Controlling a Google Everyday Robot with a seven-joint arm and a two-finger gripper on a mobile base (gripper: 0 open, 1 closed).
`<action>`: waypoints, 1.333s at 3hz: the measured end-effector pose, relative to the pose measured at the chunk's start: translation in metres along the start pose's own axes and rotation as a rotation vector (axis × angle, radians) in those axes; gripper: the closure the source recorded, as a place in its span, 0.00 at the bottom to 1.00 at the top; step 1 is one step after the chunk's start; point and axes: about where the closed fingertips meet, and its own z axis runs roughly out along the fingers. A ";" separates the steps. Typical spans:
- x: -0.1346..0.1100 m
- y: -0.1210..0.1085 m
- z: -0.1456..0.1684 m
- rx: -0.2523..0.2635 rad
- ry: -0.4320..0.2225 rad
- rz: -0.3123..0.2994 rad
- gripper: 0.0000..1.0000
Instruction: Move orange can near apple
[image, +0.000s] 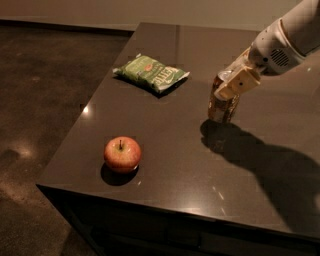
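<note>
orange can (222, 107): stood upright on dark table (165, 127), farther back than apple (122, 154) and off to its right, well apart from it. could not tell whether base rested on surface or hung just clear.

gripper (231, 89): sat at can's upper part, beyond apple and to its right; clamped around can, tan fingers (240, 81) pressed on its top half. white arm (282, 42) ran up and away, farther right of apple, out past upper corner.

apple: sat stem up, red with yellow patches, touched nothing else.

green chip bag (151, 74): lay flat well beyond apple, slightly to its right.

arm's shadow (255, 155): fell across table right of apple, starting at can's base.
</note>
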 end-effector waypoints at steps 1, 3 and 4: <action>-0.009 0.040 -0.008 -0.063 0.009 -0.080 1.00; -0.017 0.106 0.005 -0.226 -0.013 -0.259 1.00; -0.019 0.124 0.019 -0.290 -0.039 -0.334 1.00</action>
